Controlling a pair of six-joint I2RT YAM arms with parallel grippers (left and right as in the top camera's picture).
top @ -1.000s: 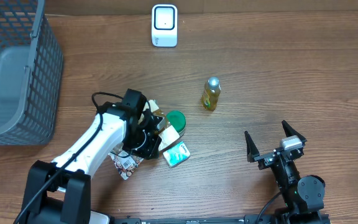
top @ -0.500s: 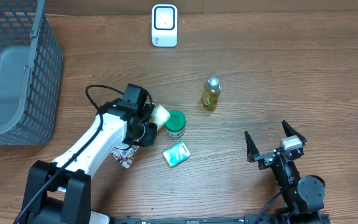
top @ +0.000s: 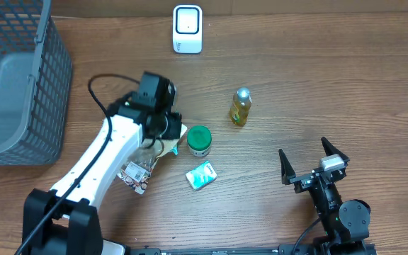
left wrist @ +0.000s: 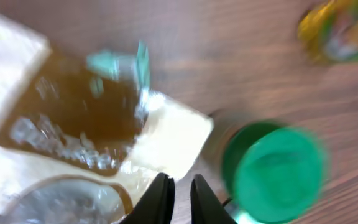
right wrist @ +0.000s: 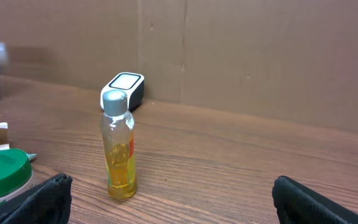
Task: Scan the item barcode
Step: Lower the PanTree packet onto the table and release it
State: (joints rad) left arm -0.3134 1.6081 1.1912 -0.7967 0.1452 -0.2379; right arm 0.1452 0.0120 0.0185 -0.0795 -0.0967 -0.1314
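The packet [top: 139, 172] lay at the green-lidded jar's [top: 199, 140] nine o'clock. I judged it light, floppy and slippery, best nipped by its sealed edge. My left gripper [left wrist: 180, 186] stood narrow, its hold unclear; my right gripper [top: 303, 146] gaped wide and empty.

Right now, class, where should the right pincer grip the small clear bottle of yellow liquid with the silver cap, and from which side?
Take the small clear bottle of yellow liquid around its straight body, below the silver cap. It stands upright and apart, so the open right pincer could likely come in level from its own side.
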